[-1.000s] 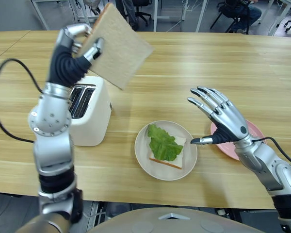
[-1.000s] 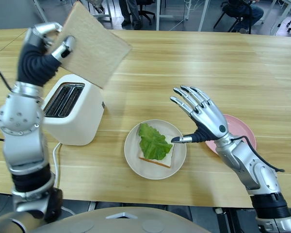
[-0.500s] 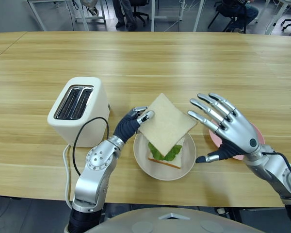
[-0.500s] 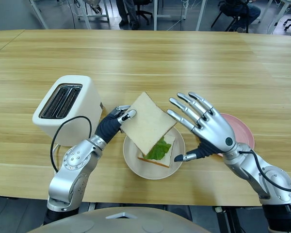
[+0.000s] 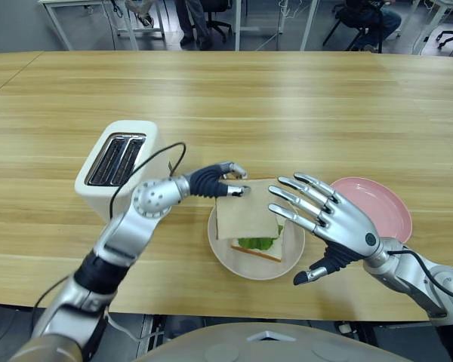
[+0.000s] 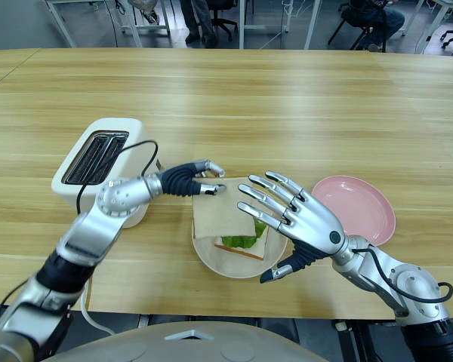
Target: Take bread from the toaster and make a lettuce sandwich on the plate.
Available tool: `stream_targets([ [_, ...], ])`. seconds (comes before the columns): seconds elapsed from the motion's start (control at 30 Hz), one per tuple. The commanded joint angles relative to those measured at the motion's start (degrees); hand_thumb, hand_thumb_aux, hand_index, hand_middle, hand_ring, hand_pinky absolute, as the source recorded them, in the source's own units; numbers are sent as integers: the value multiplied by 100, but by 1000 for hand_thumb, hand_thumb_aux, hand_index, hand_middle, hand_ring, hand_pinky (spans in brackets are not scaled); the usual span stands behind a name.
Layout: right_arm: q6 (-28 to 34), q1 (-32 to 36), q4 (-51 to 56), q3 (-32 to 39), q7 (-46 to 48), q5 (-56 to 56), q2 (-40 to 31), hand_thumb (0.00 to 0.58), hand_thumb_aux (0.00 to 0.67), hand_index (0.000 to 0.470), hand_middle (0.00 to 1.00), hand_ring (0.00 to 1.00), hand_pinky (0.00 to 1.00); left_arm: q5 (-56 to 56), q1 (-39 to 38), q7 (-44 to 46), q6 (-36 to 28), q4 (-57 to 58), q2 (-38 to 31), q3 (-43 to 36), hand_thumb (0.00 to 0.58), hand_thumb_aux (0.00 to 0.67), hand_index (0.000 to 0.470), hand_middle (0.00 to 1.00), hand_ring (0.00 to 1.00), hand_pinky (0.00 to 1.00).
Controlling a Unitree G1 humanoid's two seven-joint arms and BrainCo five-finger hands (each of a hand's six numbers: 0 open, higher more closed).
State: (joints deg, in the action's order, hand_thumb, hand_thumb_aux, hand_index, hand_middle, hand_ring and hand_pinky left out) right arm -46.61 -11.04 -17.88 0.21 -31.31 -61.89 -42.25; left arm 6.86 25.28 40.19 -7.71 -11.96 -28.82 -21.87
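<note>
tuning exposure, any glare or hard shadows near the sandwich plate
Left eye view: even light, only a soft shadow rims the round white plate on the light wooden table. Right eye view: bright highlights on the silver right robot hand; none on the square pale bread slice.

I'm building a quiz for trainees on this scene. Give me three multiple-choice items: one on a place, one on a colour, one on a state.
1. Where does the toaster stand?
A. To the robot's left of the sandwich plate
B. On the sandwich plate
C. At the table's far right

2. What colour is the empty plate?
A. Blue
B. Pink
C. Green

3. What state is the right robot hand in?
A. Shut on a spoon
B. Shut on a cup
C. Open, holding nothing

Answers: 1 A, it stands left of that plate; 2 B, the bare plate on the right is pink; 3 C, it is spread open with nothing in it.
</note>
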Motion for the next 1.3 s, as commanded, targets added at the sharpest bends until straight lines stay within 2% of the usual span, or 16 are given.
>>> stream_targets([
  [0.03,-188,9,186,314,332,139,-67,0,0,0,0,0,0,159,492,555,610,920,121,-457,580,670,460,1000,1000,1000],
  [0.3,-455,178,785,1489,2061,1369,-138,0,0,0,0,0,0,385,902,916,1302,2413,755,-968,580,670,460,1000,1000,1000],
  [0.67,-82,351,1251,2156,3695,2475,103,0,0,0,0,0,0,724,881,599,1917,3688,1166,-947,580,670,460,1000,1000,1000],
  [0.9,439,432,1504,2186,4409,2968,235,0,0,0,0,0,0,829,1114,291,2226,4358,1441,-835,580,670,460,1000,1000,1000],
  [1.07,1043,413,1494,2206,4989,3539,408,0,0,0,0,0,0,995,1249,22,2480,4695,1589,-834,580,670,460,1000,1000,1000],
  [1.3,2051,402,1429,2231,5662,3974,639,0,0,0,0,0,0,1440,1361,-814,3288,4761,1708,-855,580,670,460,1000,1000,1000],
])
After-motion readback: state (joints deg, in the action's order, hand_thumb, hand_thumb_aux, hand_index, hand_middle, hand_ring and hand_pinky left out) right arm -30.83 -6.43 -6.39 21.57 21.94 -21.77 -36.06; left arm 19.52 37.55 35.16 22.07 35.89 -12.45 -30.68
